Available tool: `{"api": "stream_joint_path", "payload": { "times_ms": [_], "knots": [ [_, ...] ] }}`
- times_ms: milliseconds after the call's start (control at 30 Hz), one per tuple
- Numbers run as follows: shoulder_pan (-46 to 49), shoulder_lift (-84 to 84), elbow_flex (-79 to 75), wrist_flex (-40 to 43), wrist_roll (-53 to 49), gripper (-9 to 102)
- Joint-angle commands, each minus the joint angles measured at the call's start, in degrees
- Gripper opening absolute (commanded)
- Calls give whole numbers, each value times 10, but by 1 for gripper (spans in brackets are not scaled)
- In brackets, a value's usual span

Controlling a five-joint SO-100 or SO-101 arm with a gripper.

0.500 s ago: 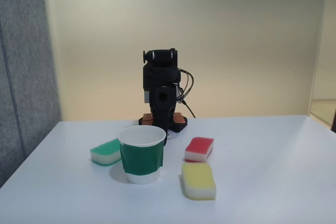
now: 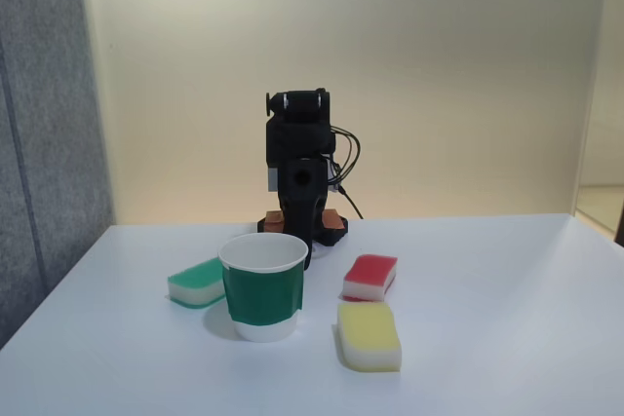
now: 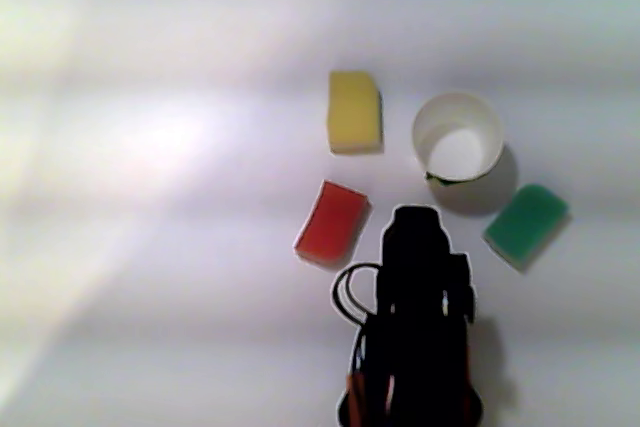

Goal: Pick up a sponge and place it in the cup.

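The red-topped sponge (image 2: 371, 275) lies flat on the white table, right of the cup (image 2: 263, 285) in the fixed view. From above, the sponge (image 3: 332, 220) sits left of the black arm, and the cup (image 3: 458, 137) stands upright and empty beyond the arm. The arm is folded at the table's back, and its gripper (image 2: 304, 252) points down behind the cup's rim, apart from the sponge. The gripper (image 3: 414, 219) is a dark silhouette from above, so how its jaws stand is unclear. Nothing appears to be held.
A yellow-topped sponge (image 2: 370, 334) lies in front of the red one, near the table's front. A green-topped sponge (image 2: 198, 282) lies left of the cup. A grey panel (image 2: 44, 143) stands at the left; a cable (image 3: 347, 292) loops by the arm.
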Motion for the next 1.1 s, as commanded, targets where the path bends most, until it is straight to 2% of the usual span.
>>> {"api": "stream_joint_path", "payload": {
  "times_ms": [0,367,533,733,1067],
  "knots": [
    [9,0,-2,52,-2,0],
    [27,-40,-94,73,3,0],
    [29,-96,-149,48,14,0],
    [11,-221,-259,86,11,0],
    [-66,-429,-370,9,-63,0]
  ]
}}
